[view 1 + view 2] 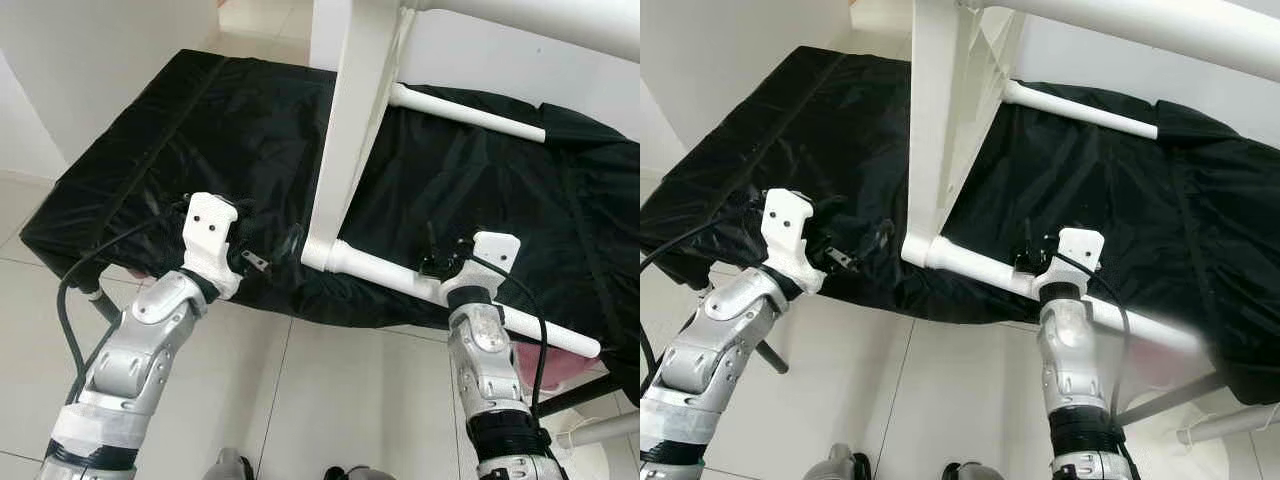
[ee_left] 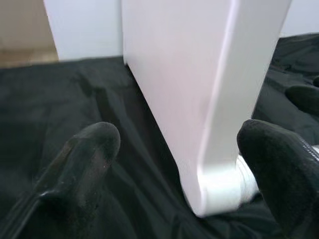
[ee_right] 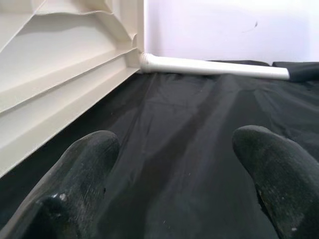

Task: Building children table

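A white plastic children's table top (image 1: 345,130) stands on its edge on a surface draped in a crinkled black cloth (image 1: 200,140), its lower corner resting close to the near edge of that cloth-covered surface. Two white tubular plastic legs are plugged into the top and lie out to the robot's right: the near leg (image 1: 400,280) runs along the near edge of the cloth and overhangs it at its far end, while the far leg (image 1: 470,113) lies well back toward the far edge, in front of a white wall (image 3: 224,30). In the right wrist view the ribbed, moulded underside (image 3: 55,74) of the top faces that gripper, with the far leg meeting it at its corner.

The left gripper (image 2: 174,149) hovers at the near edge of the cloth, just left of the table top's lower corner. Its two black fingers (image 2: 87,159) are spread wide, one on each side of the narrow edge of the top, touching nothing that can be made out.

The right gripper (image 3: 179,164) sits low over the cloth, right at the near leg, with its wrist just above that tube. Its fingers (image 3: 84,164) are also spread apart, with only bare black cloth between them, and it holds nothing.

A pale tiled floor (image 1: 330,400) lies below the near edge.
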Tool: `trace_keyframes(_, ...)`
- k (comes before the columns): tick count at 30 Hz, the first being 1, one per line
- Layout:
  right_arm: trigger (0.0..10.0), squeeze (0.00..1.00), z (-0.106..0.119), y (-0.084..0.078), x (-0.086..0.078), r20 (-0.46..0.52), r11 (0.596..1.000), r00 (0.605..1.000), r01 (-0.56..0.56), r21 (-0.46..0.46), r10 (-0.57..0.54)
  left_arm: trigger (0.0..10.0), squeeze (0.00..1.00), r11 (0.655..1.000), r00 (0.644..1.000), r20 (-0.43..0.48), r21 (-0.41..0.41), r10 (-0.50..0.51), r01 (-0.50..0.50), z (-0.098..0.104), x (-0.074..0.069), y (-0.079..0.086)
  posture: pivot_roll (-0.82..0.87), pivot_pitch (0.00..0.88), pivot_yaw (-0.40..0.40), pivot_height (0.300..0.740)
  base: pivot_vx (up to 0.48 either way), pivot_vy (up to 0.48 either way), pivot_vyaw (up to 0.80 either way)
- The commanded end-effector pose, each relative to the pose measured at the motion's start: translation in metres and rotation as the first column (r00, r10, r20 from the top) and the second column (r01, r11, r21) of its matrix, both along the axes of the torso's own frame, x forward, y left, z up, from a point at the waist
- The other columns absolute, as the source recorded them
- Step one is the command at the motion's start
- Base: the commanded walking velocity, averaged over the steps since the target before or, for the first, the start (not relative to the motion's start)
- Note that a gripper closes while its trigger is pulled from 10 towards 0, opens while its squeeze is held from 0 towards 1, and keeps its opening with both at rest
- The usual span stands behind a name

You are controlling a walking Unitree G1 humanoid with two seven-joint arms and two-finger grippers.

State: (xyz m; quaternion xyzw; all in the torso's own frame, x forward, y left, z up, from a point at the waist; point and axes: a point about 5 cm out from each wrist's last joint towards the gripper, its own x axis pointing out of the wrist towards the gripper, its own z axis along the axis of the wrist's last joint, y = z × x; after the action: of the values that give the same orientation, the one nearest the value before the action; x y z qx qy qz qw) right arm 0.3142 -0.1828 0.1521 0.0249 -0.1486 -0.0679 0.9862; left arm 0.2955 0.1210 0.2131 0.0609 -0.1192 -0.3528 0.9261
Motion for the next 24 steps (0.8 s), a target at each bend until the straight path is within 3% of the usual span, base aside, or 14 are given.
trace_keyframes(1,10.0,0.0,-0.003,-0.003,0.0,-0.016,1.0,1.0,0.015,0.005,-0.015,10.0,1.0,1.0,1.0,-0.003,0.026,-0.006,0.006,-0.001,0.002,-0.004,0.04,0.127,-0.064,0.74,0.0,0.0,0.0)
trace_keyframes(2,10.0,0.0,-0.003,-0.003,0.0,-0.016,1.0,1.0,0.015,0.002,-0.015,10.0,0.0,1.0,1.0,0.015,0.013,-0.016,0.016,0.003,0.003,-0.003,0.04,0.125,-0.066,0.74,0.0,0.0,0.0)
trace_keyframes(4,10.0,0.0,-0.003,-0.003,0.001,-0.021,1.0,1.0,0.02,0.007,-0.02,10.0,0.0,0.998,0.999,0.04,-0.051,-0.031,0.033,0.018,0.006,-0.003,0.05,0.124,-0.069,0.74,0.0,0.0,0.0)
trace_keyframes(8,10.0,0.0,-0.004,-0.004,0.001,-0.024,1.0,0.999,0.023,0.01,-0.023,10.0,0.0,0.997,0.998,0.052,-0.071,-0.04,0.043,0.024,0.007,-0.003,0.05,0.123,-0.069,0.74,0.0,0.0,0.0)
trace_keyframes(14,10.0,0.0,-0.003,-0.004,0.006,-0.031,1.0,0.999,0.03,0.004,-0.03,10.0,0.0,0.972,0.977,0.098,-0.12,-0.189,0.201,0.051,-0.003,-0.024,0.05,0.119,-0.072,0.74,0.0,0.0,0.0)
trace_keyframes(24,10.0,0.0,-0.004,0.004,0.007,-0.037,1.0,0.999,0.017,0.008,-0.017,10.0,0.0,0.959,0.967,0.102,-0.143,-0.232,0.246,0.059,-0.002,-0.038,0.05,0.118,-0.066,0.74,0.0,0.0,0.0)
